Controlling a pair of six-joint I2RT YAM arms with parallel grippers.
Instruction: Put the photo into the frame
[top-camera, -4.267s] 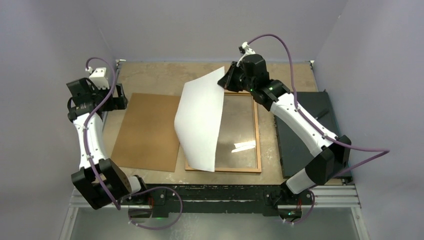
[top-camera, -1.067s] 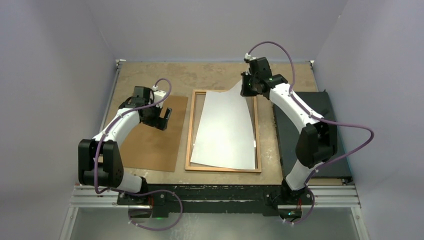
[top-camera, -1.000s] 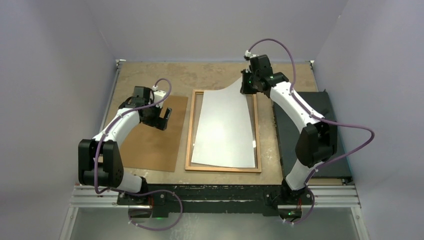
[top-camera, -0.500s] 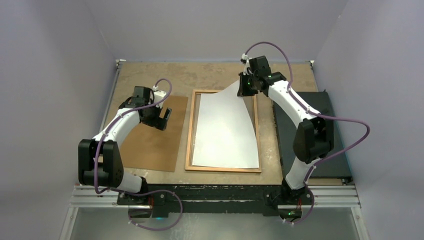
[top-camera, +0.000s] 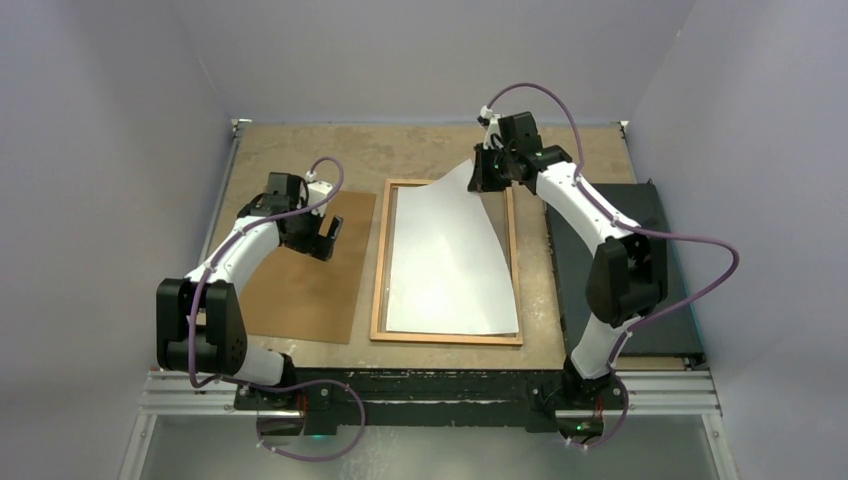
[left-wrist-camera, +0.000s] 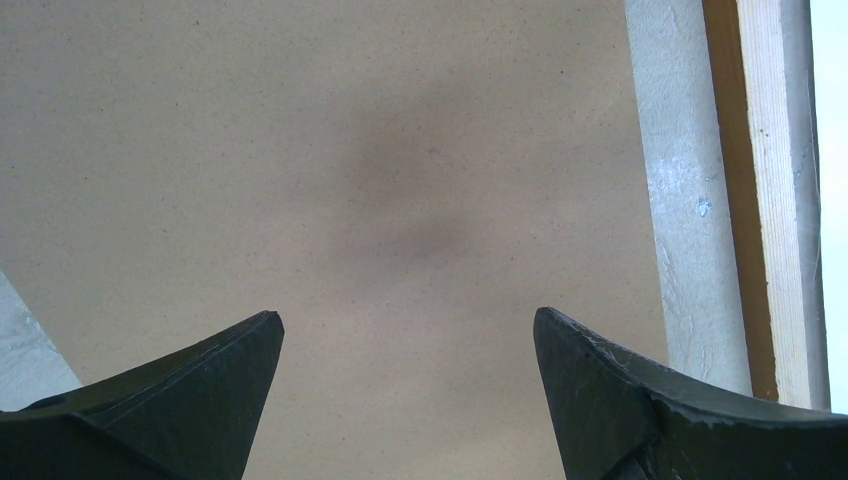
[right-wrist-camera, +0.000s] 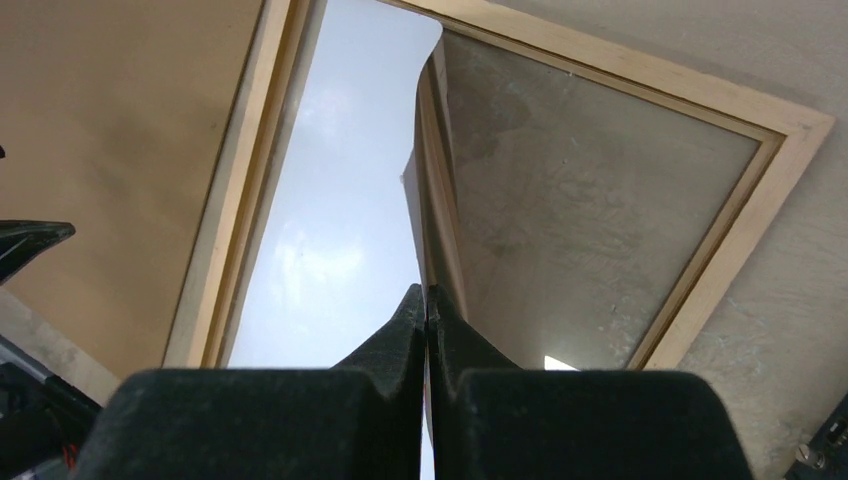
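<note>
Right end effector (top-camera: 479, 176) pinches photo (top-camera: 447, 262) over frame (top-camera: 377, 270); left end effector (top-camera: 326, 238) gapes above backing board (top-camera: 298, 292).

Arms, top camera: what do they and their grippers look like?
Both arms alike: left arm and right arm have white link shells, black joint housings, and a purple cable looping along each. The left gripper and right gripper have black, wedge-shaped fingers.

Soft, even light lay over the worktop (top-camera: 420, 150), shadows faint. Inside the frame (right-wrist-camera: 700, 95), the photo (right-wrist-camera: 330, 230) glared washed-out white; left of the frame, a dim shadow smudged the brown board (left-wrist-camera: 400, 220).
</note>
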